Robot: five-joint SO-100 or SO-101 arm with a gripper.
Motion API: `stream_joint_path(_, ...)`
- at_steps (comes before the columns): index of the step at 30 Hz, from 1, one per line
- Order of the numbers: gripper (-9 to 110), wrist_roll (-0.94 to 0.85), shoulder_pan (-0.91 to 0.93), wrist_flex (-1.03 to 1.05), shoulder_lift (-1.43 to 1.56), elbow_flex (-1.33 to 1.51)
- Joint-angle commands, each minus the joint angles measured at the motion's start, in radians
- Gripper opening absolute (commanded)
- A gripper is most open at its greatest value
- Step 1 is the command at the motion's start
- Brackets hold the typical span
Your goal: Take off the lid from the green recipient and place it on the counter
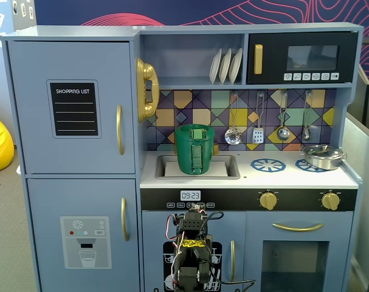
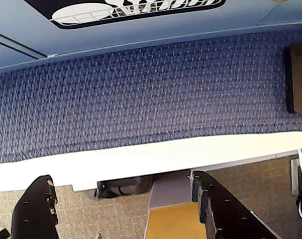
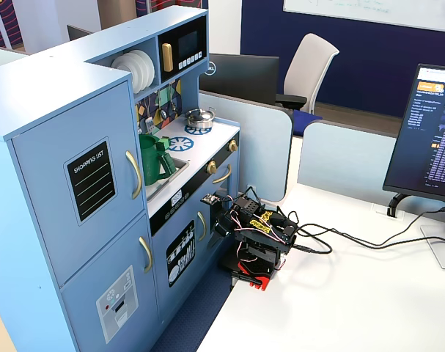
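The green recipient point(image 1: 194, 152) stands upright in the sink recess of the counter point(image 1: 281, 177). The dark-green lid point(image 1: 194, 127) sits on top of it. Both also show in the other fixed view, the recipient point(image 3: 150, 161) and the lid point(image 3: 147, 137). My arm point(image 1: 193, 249) is folded low in front of the kitchen's lower doors, far below the pot; it also shows on the white table point(image 3: 255, 235). In the wrist view my gripper point(image 2: 121, 178) is open and empty, looking down at blue carpet and the table's white edge. The pot is out of the wrist view.
A silver pan point(image 1: 323, 156) sits on the right burner ring. Utensils point(image 1: 257, 131) hang on the back wall above the counter. Cables point(image 3: 354, 238) run over the white table point(image 3: 369, 293) to the arm. A monitor point(image 3: 435, 139) stands at the right.
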Motion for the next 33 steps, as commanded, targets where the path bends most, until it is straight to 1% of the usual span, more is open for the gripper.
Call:
stream_joint_path(1,0,0.078,0.04,0.178,-0.005,-0.003)
stream_joint_path(12,0,0.08,0.04,0.164,-0.005,-0.003)
stream_joint_path(15,0,0.107,0.049,0.071,-0.006,-0.008)
stream_joint_path(18,0,0.126,0.057,-0.095,-0.006,-0.064)
stream_joint_path(21,0,0.029,0.084,-0.255,-0.006,-0.167)
stream_joint_path(24,0,-0.071,0.103,-0.353,-0.008,-0.299)
stream_joint_path(28,0,-0.12,0.095,-0.419,-0.008,-0.442)
stream_joint_path(33,0,-0.164,0.087,-0.6,-0.084,-0.578)
